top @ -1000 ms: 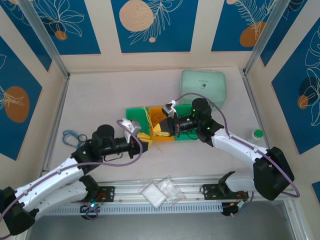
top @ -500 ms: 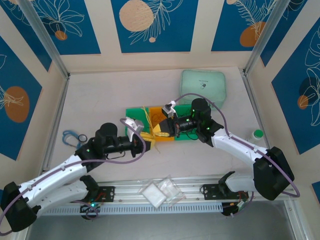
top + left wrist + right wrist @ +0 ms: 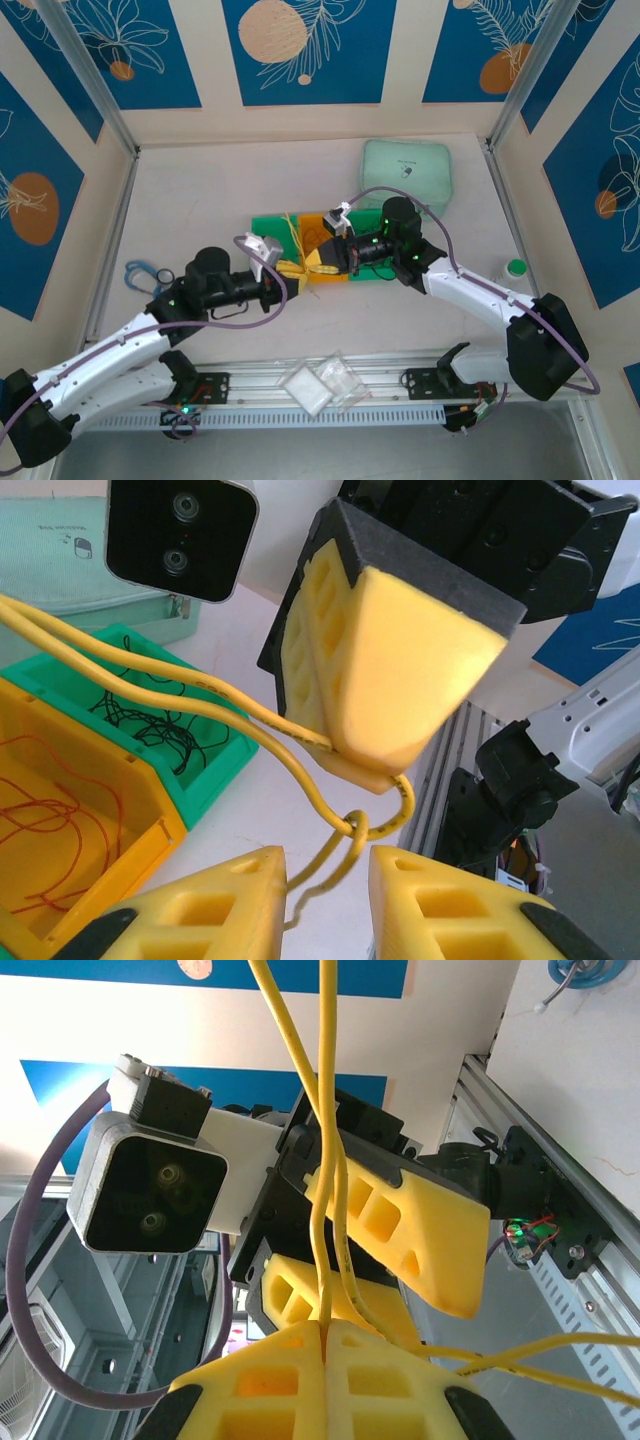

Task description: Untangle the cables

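**Yellow cable held between two tools over the bins**

We find the pale yellow cable [image 3: 325,1080] lifted clear of the desk [image 3: 200,190], about midway between the left and right edges and above the bins. The right tool [image 3: 325,1355] is clamped hard on it. Strands run out from between its pressed pads [image 3: 270,1375], so we judge that it serves as the anchor, holding the cable up and apart from the others.

The left tool [image 3: 325,880] faces it from the left-edge side with its jaws parted, the gap wider than the strand. A small loop of the same cable hangs down into that gap. We cannot tell whether the loop brushes either pad, but nothing is pinched. The placement looks deliberate to us: jaws set around the loop are ready to nip it and draw it away from the anchored end, which would pull a crossing open.

Below, the black cables [image 3: 140,715] lie in the green bin [image 3: 225,770] and the brown-orange cables [image 3: 45,820] lie in the orange bin [image 3: 150,810] touching it. Each colour sits in its own compartment, which suggests to us that the sorting is well along, with the yellow one now in hand. The risk we see is the thin loop slipping out before the jaws meet.
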`<action>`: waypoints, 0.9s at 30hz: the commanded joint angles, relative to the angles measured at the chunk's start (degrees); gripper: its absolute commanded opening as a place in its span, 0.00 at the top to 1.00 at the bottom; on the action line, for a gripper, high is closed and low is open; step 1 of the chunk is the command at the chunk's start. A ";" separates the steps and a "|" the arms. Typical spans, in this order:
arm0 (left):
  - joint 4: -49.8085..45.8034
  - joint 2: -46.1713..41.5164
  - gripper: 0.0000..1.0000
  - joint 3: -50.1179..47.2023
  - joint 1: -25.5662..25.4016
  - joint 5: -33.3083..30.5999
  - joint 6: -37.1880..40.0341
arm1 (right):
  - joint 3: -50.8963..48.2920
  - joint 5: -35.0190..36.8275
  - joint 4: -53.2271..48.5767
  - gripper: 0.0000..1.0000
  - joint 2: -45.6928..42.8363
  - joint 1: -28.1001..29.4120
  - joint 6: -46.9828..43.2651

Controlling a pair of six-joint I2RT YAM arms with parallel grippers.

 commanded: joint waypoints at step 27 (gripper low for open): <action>-2.55 -2.01 1.00 1.96 -0.39 -7.47 1.53 | -0.41 -1.86 0.56 1.00 -0.28 1.13 -1.28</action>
